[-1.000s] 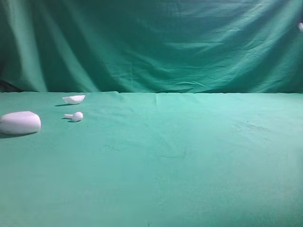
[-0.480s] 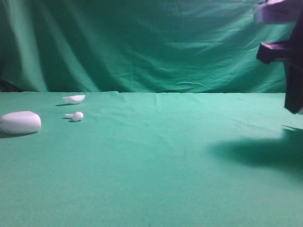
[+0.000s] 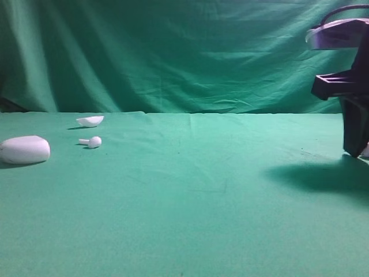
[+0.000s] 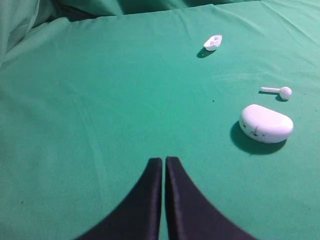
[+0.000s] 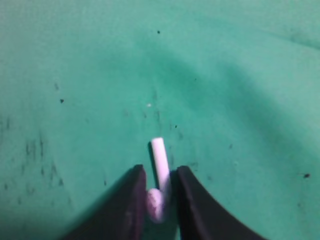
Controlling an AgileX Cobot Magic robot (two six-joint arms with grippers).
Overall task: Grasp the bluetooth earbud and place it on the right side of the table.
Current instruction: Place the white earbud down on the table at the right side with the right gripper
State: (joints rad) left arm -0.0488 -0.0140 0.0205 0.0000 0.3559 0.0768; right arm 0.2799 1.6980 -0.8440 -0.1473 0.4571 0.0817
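Two earbuds visible: one earbud (image 5: 159, 180) pinched in the right gripper (image 5: 157, 187), stem toward 12 o'clock, low over the table (image 3: 190, 196) at 3 o'clock. Left gripper (image 4: 164, 165) pressed together, empty.

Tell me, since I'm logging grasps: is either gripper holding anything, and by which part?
The right gripper pinches a bluetooth earbud by its bulb head, stem pointing out past the fingertips. The left gripper is shut on nothing.
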